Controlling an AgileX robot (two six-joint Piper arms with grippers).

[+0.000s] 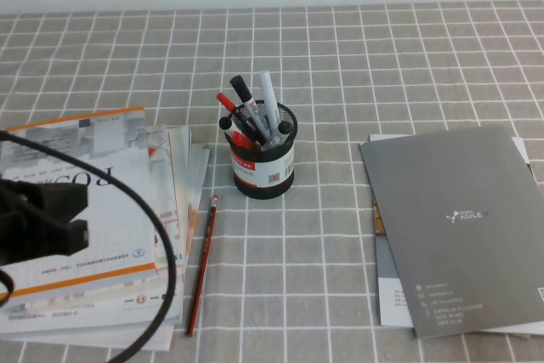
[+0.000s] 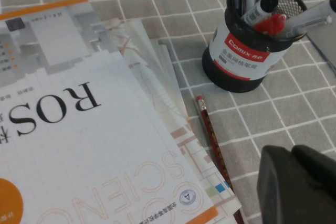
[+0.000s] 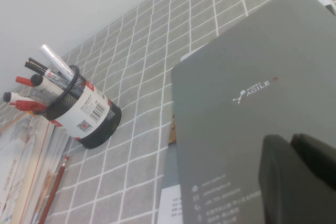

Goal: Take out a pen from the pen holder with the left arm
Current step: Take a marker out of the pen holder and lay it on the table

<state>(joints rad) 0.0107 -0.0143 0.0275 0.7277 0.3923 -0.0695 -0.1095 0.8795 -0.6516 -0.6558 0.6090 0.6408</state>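
Several pens (image 1: pixel 255 112) lean in the mesh pen holder (image 1: pixel 263 172), centre of the desk (image 1: pixel 357 57), caps up, so I can pinch one from above. My left gripper (image 1: pixel 81 214) hovers over the book stack (image 1: pixel 110 176), jaws clenched on nothing. Right gripper (image 3: pixel 302 182) hangs parked over the grey booklet (image 3: pixel 252 77); its state I cannot tell.

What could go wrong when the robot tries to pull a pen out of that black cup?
1. The pens lean crowded together in the pen holder, so the left gripper, jaws shut above the book stack, might snag two.
2. The pen holder could tip onto the red pencil beside it.
The right gripper hangs over the grey folder, out of the way.
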